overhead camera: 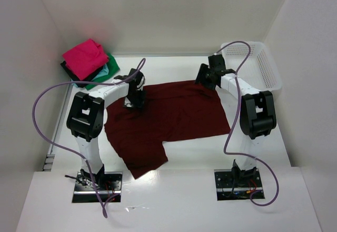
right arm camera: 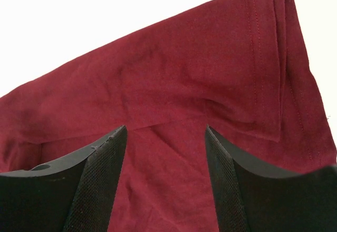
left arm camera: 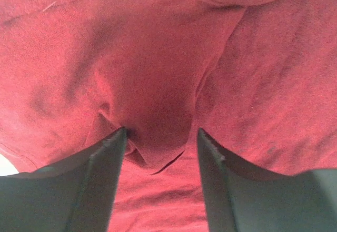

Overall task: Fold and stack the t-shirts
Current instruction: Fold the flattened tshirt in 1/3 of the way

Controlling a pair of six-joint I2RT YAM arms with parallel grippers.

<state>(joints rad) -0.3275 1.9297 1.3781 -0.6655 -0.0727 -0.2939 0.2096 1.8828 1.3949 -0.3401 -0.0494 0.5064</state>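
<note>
Maroon t-shirt (overhead camera: 174, 119) spread out, left claw (overhead camera: 135, 102), right claw (overhead camera: 203, 79) parted over it

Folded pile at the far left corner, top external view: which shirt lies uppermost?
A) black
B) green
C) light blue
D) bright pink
D: the bright pink shirt covers the top of the pile, and the green shirt peeks out only from beneath its right edge.
</note>
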